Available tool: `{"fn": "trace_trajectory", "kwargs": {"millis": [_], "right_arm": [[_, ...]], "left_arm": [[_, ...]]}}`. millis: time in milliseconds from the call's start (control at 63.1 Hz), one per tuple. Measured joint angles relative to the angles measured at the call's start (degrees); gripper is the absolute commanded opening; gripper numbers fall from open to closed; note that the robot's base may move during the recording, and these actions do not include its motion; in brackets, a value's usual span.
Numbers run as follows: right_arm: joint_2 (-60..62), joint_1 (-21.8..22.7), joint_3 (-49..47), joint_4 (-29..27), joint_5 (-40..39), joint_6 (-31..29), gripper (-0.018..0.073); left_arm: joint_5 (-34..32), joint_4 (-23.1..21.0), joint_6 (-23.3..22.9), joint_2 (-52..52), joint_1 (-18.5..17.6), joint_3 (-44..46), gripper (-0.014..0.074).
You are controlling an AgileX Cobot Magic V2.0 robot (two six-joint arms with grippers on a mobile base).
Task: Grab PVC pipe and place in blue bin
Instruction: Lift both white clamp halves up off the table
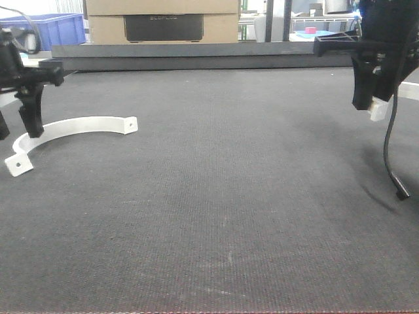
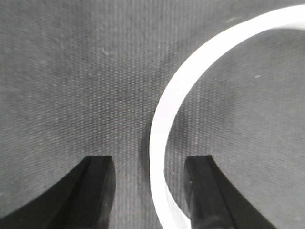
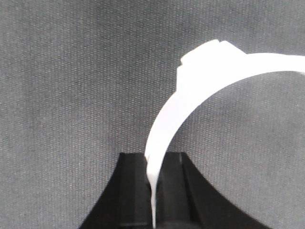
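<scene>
One PVC pipe piece (image 1: 78, 126), a white curved strip with holed end tabs, lies flat on the dark mat at the left. My left gripper (image 1: 19, 124) stands open over its near end. In the left wrist view the strip (image 2: 164, 119) runs between the two black fingers, closer to the right finger (image 2: 202, 191), and the left gripper (image 2: 150, 164) touches nothing. My right gripper (image 1: 370, 104) hangs above the mat at the far right, shut on a second white curved PVC pipe piece (image 3: 190, 95); the right gripper (image 3: 153, 162) pinches its thin end. The blue bin (image 1: 52, 29) sits at the back left.
A cardboard box (image 1: 163, 13) with a black panel stands behind the dark ledge (image 1: 196, 59) at the mat's back edge. A black cable (image 1: 391, 157) dangles from the right arm to the mat. Small blue and red items (image 1: 311, 31) lie far back right.
</scene>
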State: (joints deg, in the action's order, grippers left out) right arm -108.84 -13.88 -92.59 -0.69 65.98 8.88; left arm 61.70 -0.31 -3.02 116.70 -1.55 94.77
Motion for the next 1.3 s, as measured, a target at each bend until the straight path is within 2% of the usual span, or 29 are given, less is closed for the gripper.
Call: {"fn": "trace_trajectory", "kwargs": {"millis": [412,491,554,744,1077,1299], "right_arm": [[-0.23,0.0,0.0,0.0,0.0,-0.15,-0.0154],[-0.23,0.0,0.0,0.0,0.0,-0.15,-0.0154],[-0.23,0.0,0.0,0.0,0.0,-0.15,-0.0154],[-0.23,0.0,0.0,0.0,0.0,-0.03,-0.0154],[-0.09,0.0,0.0,-0.1,0.0,-0.03,-0.0154],[2.24,0.0,0.0,-0.1,-0.48,-0.13,-0.0154]], "left_arm": [[0.0,0.0,1.38,1.97,0.0,0.0,0.0263],[0.0,0.0,1.41,2.21,0.0,0.0,0.0241],[0.0,0.31,1.41,2.21,0.0,0.0,0.018],[0.23,0.31,1.51,2.21,0.0,0.0,-0.0115],[1.84,-0.08,1.51,1.85,0.0,0.0,-0.0111],[2.32,-0.08,1.41,-2.98,0.0,0.0,-0.0111]]}}
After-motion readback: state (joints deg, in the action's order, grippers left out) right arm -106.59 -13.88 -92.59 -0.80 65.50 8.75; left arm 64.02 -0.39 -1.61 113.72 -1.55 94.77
